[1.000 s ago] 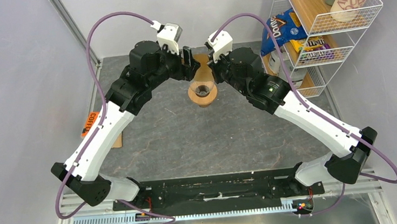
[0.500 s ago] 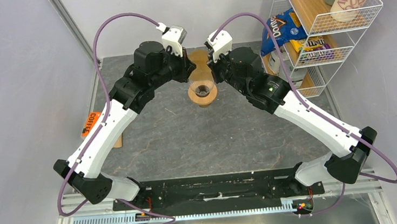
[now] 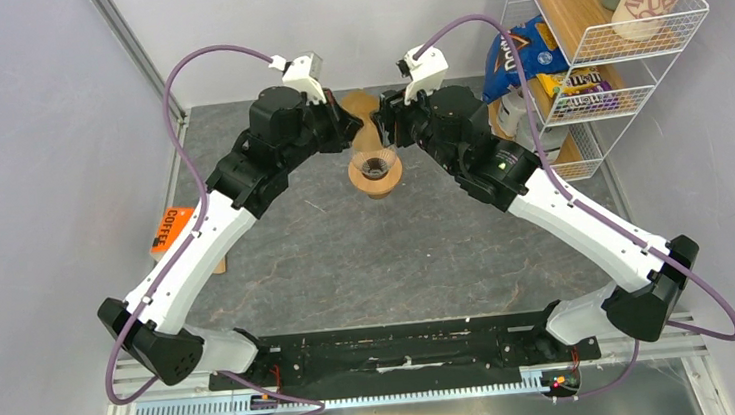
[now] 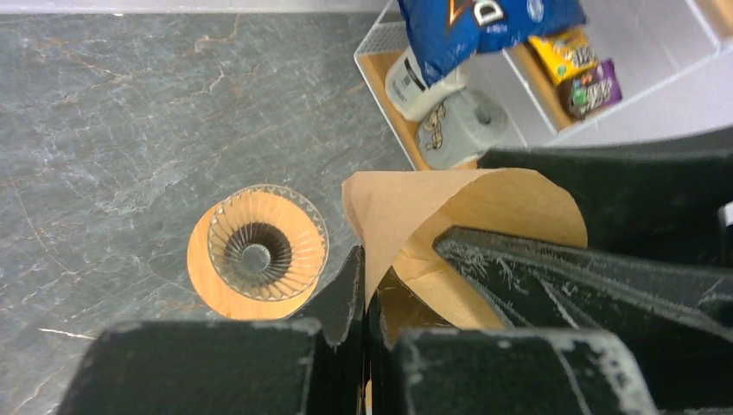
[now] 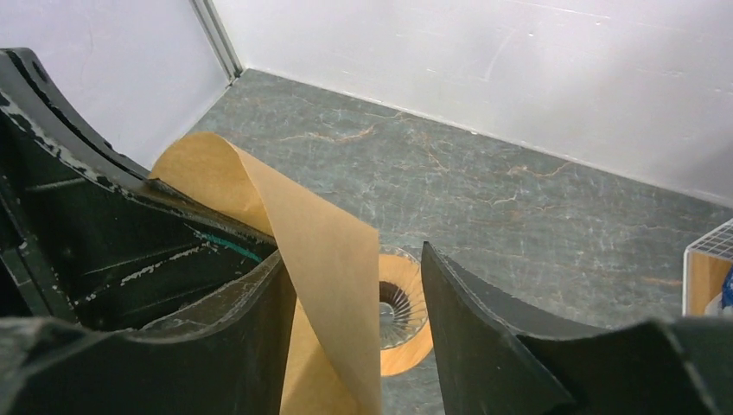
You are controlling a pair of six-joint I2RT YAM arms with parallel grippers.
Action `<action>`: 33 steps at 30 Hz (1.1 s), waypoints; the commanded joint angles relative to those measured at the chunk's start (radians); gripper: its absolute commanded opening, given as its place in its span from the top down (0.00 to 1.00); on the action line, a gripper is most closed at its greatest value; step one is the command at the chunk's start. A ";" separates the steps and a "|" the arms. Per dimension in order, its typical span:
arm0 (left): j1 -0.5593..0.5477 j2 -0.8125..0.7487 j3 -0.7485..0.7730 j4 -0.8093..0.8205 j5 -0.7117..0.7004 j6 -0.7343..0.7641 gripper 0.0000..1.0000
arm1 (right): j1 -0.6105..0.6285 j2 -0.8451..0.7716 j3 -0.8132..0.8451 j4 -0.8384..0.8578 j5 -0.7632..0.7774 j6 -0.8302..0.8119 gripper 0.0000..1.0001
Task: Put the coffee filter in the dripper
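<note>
1 coffee filter point(image 4: 449, 194) | pinched in left hand point(image 4: 365, 285) | right hand point(image 5: 354, 257) spread around it | dripper point(image 4: 257, 252) near

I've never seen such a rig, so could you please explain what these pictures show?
These are two robot arms bolted at the near edge of a grey table. One picture looks down from above; the other two come from a camera on each wrist, with that arm's tool in front. On the table stands a glass dripper with a wooden collar; an orange coffee packet lies at the left edge, and a wire snack rack stands on the right. The left tool pinches a brown paper coffee filter, held up near the dripper; the right tool is open, straddling the filter.
</note>
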 commanded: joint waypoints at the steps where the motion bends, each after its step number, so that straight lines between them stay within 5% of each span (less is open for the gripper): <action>1: 0.003 -0.045 -0.023 0.134 -0.102 -0.165 0.98 | -0.002 -0.028 0.010 0.046 0.039 0.075 0.38; 8: 0.003 -0.052 -0.052 0.204 -0.073 -0.225 0.98 | -0.001 -0.027 0.001 0.049 0.081 0.075 0.38; 13: 0.001 -0.048 -0.057 0.213 -0.045 -0.213 0.98 | -0.002 -0.021 0.002 0.075 0.080 0.056 0.56; 20: -0.002 -0.051 -0.068 0.206 -0.023 -0.160 0.98 | -0.001 -0.017 0.001 0.094 0.077 0.041 0.59; 22: -0.003 -0.051 -0.070 0.200 -0.018 -0.141 0.98 | -0.002 -0.017 0.000 0.094 0.075 0.037 0.67; 26: -0.006 -0.054 -0.070 0.201 -0.006 -0.106 0.97 | -0.002 -0.015 0.001 0.089 0.074 0.035 0.99; 33: 0.007 -0.090 -0.042 0.098 -0.037 0.032 0.44 | -0.001 -0.013 0.015 0.087 0.093 0.018 1.00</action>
